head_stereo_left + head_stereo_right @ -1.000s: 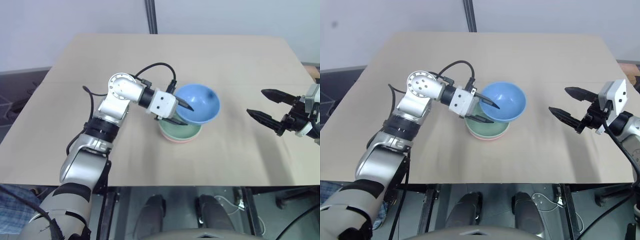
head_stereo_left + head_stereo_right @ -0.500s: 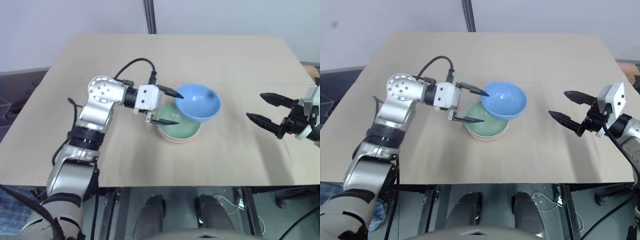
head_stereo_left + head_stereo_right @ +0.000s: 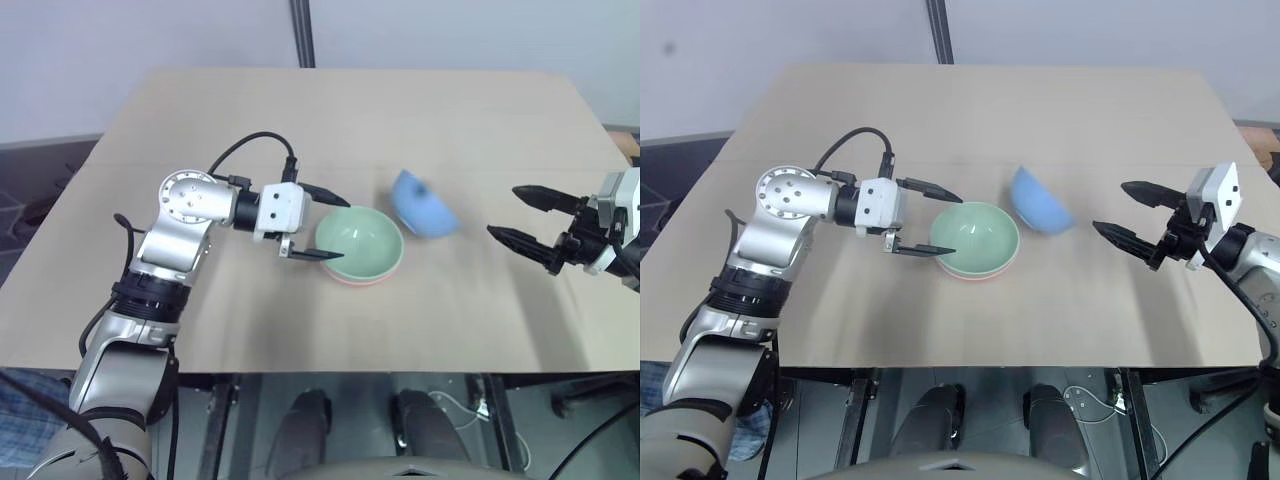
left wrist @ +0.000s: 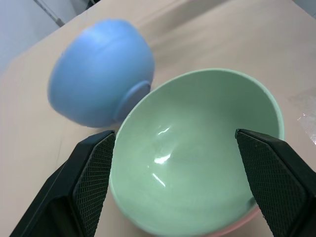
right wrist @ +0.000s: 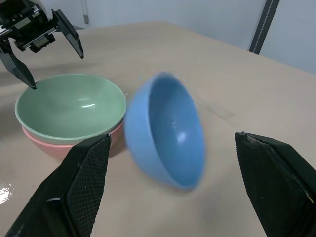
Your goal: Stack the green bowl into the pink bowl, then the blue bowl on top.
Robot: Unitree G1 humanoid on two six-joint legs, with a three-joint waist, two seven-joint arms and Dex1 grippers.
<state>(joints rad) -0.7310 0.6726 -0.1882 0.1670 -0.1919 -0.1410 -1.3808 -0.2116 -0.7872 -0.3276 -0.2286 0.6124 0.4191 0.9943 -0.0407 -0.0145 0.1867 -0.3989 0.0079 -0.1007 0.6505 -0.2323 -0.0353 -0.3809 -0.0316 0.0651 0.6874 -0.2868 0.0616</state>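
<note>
The green bowl (image 3: pixel 360 241) sits nested in the pink bowl (image 3: pixel 362 279) at the table's middle; only a pink rim shows beneath it. The blue bowl (image 3: pixel 419 203) lies tipped on its side on the table just right of the stack, blurred, its opening facing right toward my right gripper. My left gripper (image 3: pixel 327 224) stands open at the stack's left edge, holding nothing; its fingertips (image 4: pixel 94 168) flank the green bowl (image 4: pixel 197 153) in the left wrist view. My right gripper (image 3: pixel 515 212) hangs open at the right, apart from the blue bowl (image 5: pixel 168 138).
The tan table (image 3: pixel 300 120) extends wide behind the bowls. A dark pole (image 3: pixel 302 32) rises behind its far edge. The table's front edge runs just below the arms.
The left gripper has opened and drawn back to the left. The blue bowl, released, has slid off the stack to the right and tipped onto its side. The right gripper stayed put.
</note>
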